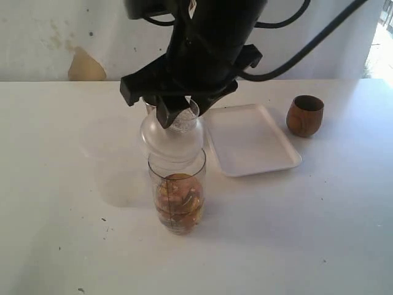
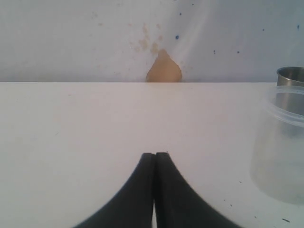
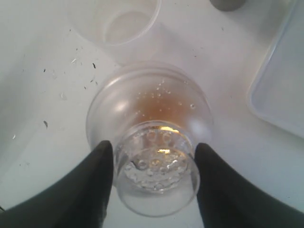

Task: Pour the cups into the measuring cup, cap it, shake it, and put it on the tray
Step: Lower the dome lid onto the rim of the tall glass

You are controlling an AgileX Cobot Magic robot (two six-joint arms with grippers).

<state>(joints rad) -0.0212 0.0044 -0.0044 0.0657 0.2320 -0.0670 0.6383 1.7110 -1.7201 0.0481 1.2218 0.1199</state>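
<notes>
The measuring cup (image 1: 177,192) stands at the table's middle with brown liquid in its lower part. The clear domed lid (image 1: 172,140) sits over its mouth, and my right gripper (image 1: 180,110) is shut on the lid's neck (image 3: 156,175), one black finger (image 3: 102,175) on each side. The brown wooden cup (image 1: 304,115) stands upright at the right, beyond the white tray (image 1: 249,147). The steel tumbler (image 2: 290,76) shows in the left wrist view, behind a translucent cup (image 2: 280,142). My left gripper (image 2: 155,154) is shut on nothing, well above bare table.
An unmarked translucent cup (image 3: 126,23) stands just left of the measuring cup. The tray's rim (image 3: 266,102) lies close beside the lid. A stained wall (image 2: 164,69) backs the table. Dark specks dot the tabletop.
</notes>
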